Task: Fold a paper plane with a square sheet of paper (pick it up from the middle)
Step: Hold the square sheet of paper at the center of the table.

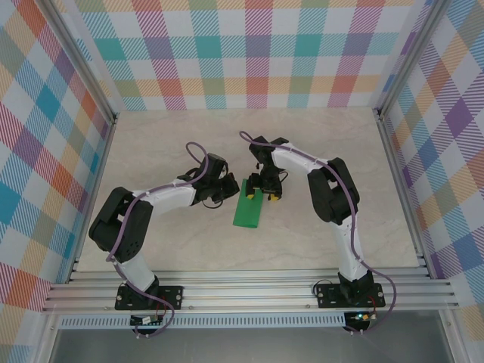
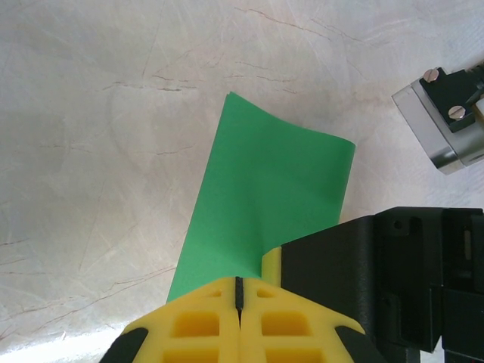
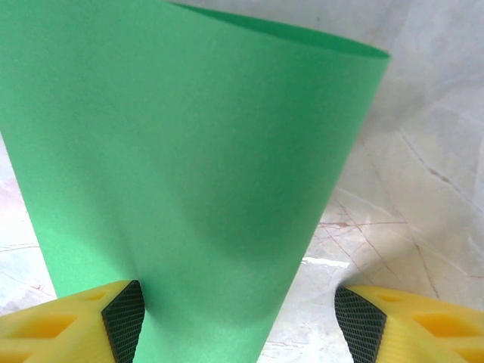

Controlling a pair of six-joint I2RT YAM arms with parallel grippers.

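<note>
While the left end effector (image 2: 239, 301), pressed together, is seemingly holding the square sheet of paper (image 2: 265, 197) between its tips, the right end effector (image 3: 238, 311) is standing spread astride it, likely readying a fold.

My jaws are yellow, their pads (image 3: 125, 321) black and cross-hatched. The square sheet of paper (image 1: 249, 209) is plain bright green, the counter (image 1: 174, 144) pale veined marble, the walls (image 1: 257, 53) pastel plaid.
</note>
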